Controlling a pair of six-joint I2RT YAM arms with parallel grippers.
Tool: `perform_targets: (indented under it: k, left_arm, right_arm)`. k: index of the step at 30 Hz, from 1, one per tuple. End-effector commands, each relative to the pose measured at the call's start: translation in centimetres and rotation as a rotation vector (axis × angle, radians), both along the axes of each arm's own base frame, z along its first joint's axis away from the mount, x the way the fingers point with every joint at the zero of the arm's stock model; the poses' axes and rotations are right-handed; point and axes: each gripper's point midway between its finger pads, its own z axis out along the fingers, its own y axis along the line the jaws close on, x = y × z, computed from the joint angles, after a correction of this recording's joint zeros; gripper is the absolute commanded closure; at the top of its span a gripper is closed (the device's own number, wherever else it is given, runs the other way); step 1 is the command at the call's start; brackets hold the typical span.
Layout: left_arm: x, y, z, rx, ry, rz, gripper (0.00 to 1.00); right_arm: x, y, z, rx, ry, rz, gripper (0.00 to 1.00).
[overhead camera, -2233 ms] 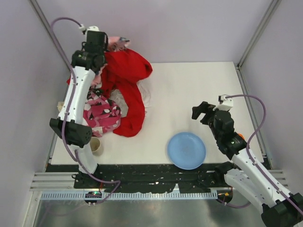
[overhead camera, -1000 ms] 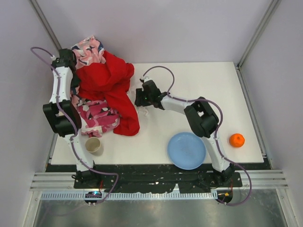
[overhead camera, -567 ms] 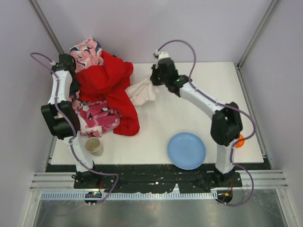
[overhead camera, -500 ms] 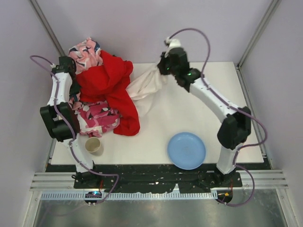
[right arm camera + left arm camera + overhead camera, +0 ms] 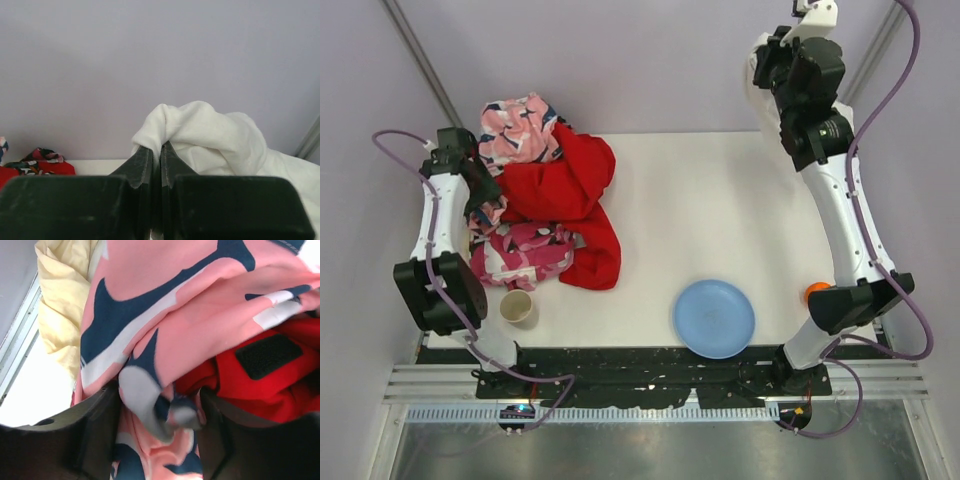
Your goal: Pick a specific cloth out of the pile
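My right gripper (image 5: 161,147) is shut on a fold of the plain white cloth (image 5: 210,130), which bunches over its fingertips in front of the back wall. In the top view that gripper (image 5: 767,52) is raised high at the back right, and only a sliver of the white cloth (image 5: 757,78) shows beside it. The pile (image 5: 545,200) lies at the back left. My left gripper (image 5: 480,198) is at its left side. In the left wrist view its jaws stand apart, with folds of the pale pink patterned cloth (image 5: 165,330) loose between them.
The big red cloth (image 5: 570,190) drapes over a magenta floral cloth (image 5: 525,252). A pale yellow cloth (image 5: 60,300) lies under the pink one. A small cup (image 5: 518,307), a blue plate (image 5: 714,318) and an orange (image 5: 817,291) behind the right arm stand near the front.
My right gripper shut on the white cloth beside the pile and carried it up and to the right, clear of the table. My left gripper's jaws have parted.
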Motion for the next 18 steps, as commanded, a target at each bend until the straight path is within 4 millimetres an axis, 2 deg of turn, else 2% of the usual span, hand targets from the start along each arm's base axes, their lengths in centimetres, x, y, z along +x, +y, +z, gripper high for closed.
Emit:
perform_targets:
  k: [1,4,5,7,10,11,12,13,16,18]
  left_arm:
    - [-0.9,-1.5,5.5,-0.02,-0.154,-0.02,0.35]
    - [-2.4,-2.9,8.1,-0.02,-0.217,-0.05,0.12]
    - [-3.2,-3.2,9.0,-0.003,-0.233,-0.051,0.01]
    - [-4.8,-3.5,10.3,0.036,-0.248,-0.036,0.0]
    - [-7.1,-4.2,12.3,0.055,-0.297,-0.018,0.0]
    - [-7.6,-4.6,12.9,0.052,-0.322,-0.024,0.0]
    - [-8.2,-5.0,13.5,0.047,-0.349,-0.026,0.0]
    - [-8.6,-5.5,14.0,0.044,-0.376,-0.032,0.0]
    - [-9.7,-7.3,15.7,0.02,-0.476,-0.087,0.0]
    - [-9.8,-8.5,16.1,-0.015,-0.522,-0.131,0.0]
  right_arm:
    - [2.0,-1.9,-3.7,-0.018,0.097,-0.022,0.95]
    - [2.6,-3.1,-5.8,-0.009,0.144,-0.044,0.95]
    - [2.7,-3.5,-6.3,0.0,0.154,-0.048,0.95]
    - [2.8,-4.2,-8.1,0.006,0.187,-0.07,0.95]
    - [2.7,-6.0,-13.0,0.011,0.276,-0.17,0.95]
    - [2.8,-6.3,-13.8,0.026,0.282,-0.186,0.95]
    - [2.8,-6.7,-16.2,0.032,0.325,-0.205,0.95]
    - [3.0,-6.8,-17.2,0.036,0.335,-0.209,0.95]
    - [3.5,-5.7,-23.3,0.041,0.454,-0.164,0.95]
    - [3.9,-3.8,-26.7,0.05,0.519,-0.063,0.94]
